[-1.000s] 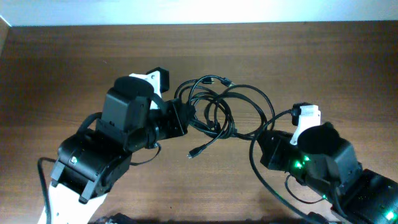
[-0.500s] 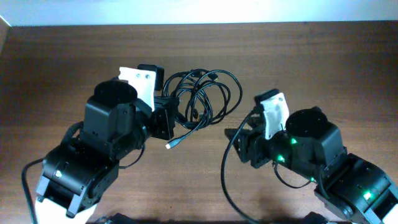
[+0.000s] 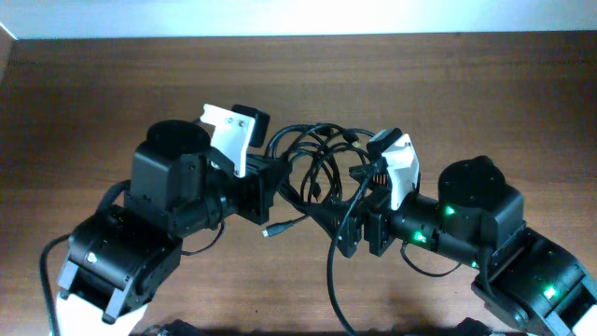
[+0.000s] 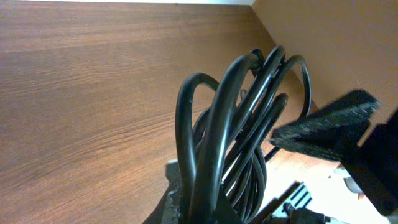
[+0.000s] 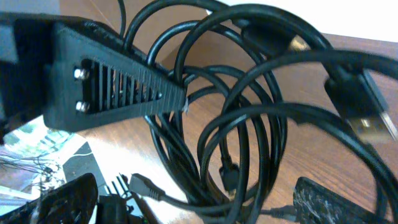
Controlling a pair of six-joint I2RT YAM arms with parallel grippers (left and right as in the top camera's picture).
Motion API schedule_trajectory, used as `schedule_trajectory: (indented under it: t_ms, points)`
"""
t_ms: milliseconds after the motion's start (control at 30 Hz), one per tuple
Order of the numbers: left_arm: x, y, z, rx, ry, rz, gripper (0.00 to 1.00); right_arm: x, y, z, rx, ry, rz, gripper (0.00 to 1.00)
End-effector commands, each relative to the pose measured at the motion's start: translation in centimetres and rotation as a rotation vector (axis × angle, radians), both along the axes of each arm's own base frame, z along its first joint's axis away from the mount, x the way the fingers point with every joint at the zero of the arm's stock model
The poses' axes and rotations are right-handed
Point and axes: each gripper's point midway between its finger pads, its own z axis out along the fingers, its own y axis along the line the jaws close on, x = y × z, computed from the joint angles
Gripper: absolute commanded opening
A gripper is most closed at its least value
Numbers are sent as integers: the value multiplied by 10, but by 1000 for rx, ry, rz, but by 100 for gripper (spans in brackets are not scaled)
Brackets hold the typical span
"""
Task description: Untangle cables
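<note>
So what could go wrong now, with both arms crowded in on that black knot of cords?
The right end effector sits open with several loops of the cables between its fingers; closing and pulling on all of them may tighten the tangle. The left end effector seems to grip the same bundle, so opposed pulls could overstrain it. The right arm's own thick cable hangs close by and might snag.

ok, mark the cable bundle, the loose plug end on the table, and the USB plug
cable bundle (image 3: pixel 315 173), overhead, on the overlapping loops.
loose plug end (image 3: pixel 268 231), overhead, on its silver tip.
USB plug (image 5: pixel 372 127), right wrist, on its metal shell.
</note>
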Motion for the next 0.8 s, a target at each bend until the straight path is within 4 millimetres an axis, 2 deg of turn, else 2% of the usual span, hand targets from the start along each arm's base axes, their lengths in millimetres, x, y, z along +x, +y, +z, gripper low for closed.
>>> schedule_trajectory:
  t_ms: [0, 100, 200, 233, 400, 433, 500, 533, 667, 767]
  points:
    - [-7, -8, 7, -5, -35, -57, 0, 12, 4, -4, 71, 141, -84, 99]
    - [-8, -8, 7, -5, -35, -62, 0, 19, 10, 0, 101, 137, -92, 100]
    - [-8, -8, 7, -5, -35, -62, 0, 29, 4, 1, 94, 110, -153, 72]
    - [-8, -8, 7, -5, -34, -62, 0, 31, 2, 1, 90, 105, -168, 67]
    - [-16, -16, 10, -21, -44, -140, 0, 42, -5, -1, 72, 84, -241, 66]
    - [-16, -16, 10, -21, -44, -141, 0, 43, -5, -1, 73, 83, -241, 63]
    - [-19, -19, 11, -25, -49, -166, 0, 43, -5, 0, 76, 80, -240, 45]
    - [-19, -19, 11, -25, -49, -166, 0, 43, -5, 0, 76, 80, -240, 33]
    - [-18, -18, 10, -20, -50, -159, 0, 42, -5, 0, 76, 81, -236, 15]
    - [-2, -2, 4, 10, -24, -5, 0, 35, -2, 5, 93, 84, -199, 5]
